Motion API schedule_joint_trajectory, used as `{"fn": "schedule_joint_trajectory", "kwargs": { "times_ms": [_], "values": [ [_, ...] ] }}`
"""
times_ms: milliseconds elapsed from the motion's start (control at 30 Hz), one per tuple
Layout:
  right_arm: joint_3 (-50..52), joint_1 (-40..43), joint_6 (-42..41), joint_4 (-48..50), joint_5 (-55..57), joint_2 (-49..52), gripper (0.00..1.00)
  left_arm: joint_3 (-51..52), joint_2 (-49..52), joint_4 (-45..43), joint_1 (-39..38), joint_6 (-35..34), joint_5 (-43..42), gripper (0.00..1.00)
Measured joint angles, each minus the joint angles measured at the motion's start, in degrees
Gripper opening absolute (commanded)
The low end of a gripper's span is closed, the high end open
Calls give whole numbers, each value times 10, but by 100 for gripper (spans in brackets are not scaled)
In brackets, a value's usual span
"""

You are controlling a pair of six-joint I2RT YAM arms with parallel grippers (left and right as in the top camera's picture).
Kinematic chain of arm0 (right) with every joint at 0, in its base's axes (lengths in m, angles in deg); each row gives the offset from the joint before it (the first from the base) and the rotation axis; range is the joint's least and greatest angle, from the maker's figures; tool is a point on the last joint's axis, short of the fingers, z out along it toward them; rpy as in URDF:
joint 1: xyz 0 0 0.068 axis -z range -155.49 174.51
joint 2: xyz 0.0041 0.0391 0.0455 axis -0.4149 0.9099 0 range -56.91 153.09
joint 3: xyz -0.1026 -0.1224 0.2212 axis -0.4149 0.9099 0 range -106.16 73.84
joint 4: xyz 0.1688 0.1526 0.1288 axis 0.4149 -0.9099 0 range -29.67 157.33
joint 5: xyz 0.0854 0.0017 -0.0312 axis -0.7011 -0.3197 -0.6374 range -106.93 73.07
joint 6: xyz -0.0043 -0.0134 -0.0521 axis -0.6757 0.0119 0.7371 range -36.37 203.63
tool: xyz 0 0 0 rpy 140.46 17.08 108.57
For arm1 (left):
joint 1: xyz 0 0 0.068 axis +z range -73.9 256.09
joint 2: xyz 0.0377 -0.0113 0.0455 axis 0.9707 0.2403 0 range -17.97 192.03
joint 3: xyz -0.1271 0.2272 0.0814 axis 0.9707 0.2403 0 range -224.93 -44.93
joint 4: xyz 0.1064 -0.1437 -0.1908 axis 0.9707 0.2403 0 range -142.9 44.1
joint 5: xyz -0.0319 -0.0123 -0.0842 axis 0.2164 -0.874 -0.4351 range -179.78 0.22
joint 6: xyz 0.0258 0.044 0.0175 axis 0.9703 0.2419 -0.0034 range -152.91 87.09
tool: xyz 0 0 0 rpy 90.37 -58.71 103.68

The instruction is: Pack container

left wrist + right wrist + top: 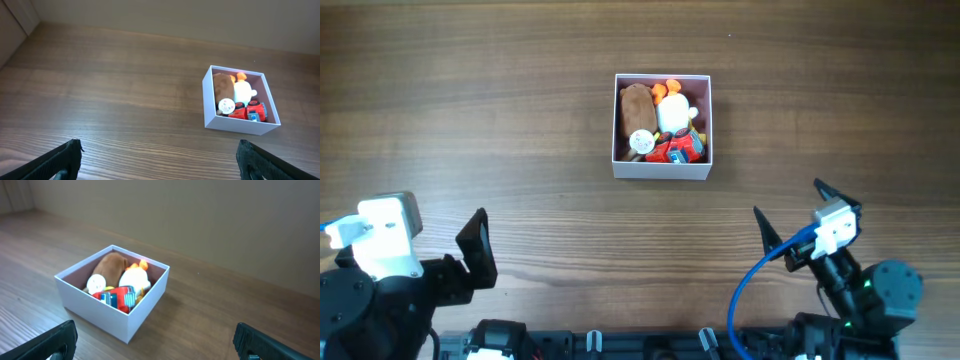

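The container [661, 169] is a square white box with a pale pink inside, at the table's middle back. It holds a brown plush [636, 105], a white and orange plush [671, 108], a red and blue toy [682, 149] and a small white round toy [641, 141]. It also shows in the left wrist view [235, 124] and the right wrist view [107, 314]. My left gripper [478, 250] is open and empty at the front left. My right gripper [790, 222] is open and empty at the front right. Both are well apart from the container.
The wooden table [470, 120] spreads around the container. A blue cable [748, 290] loops by the right arm at the front edge. A wall rises behind the table in the right wrist view [225, 215].
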Motion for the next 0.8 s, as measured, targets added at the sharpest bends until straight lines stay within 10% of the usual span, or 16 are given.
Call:
{"fn": "schedule_joint_trajectory", "kwargs": {
  "times_ms": [800],
  "values": [
    [121, 0, 1, 0, 12, -71, 100, 0, 0, 0, 0, 0, 0, 100]
  ]
}}
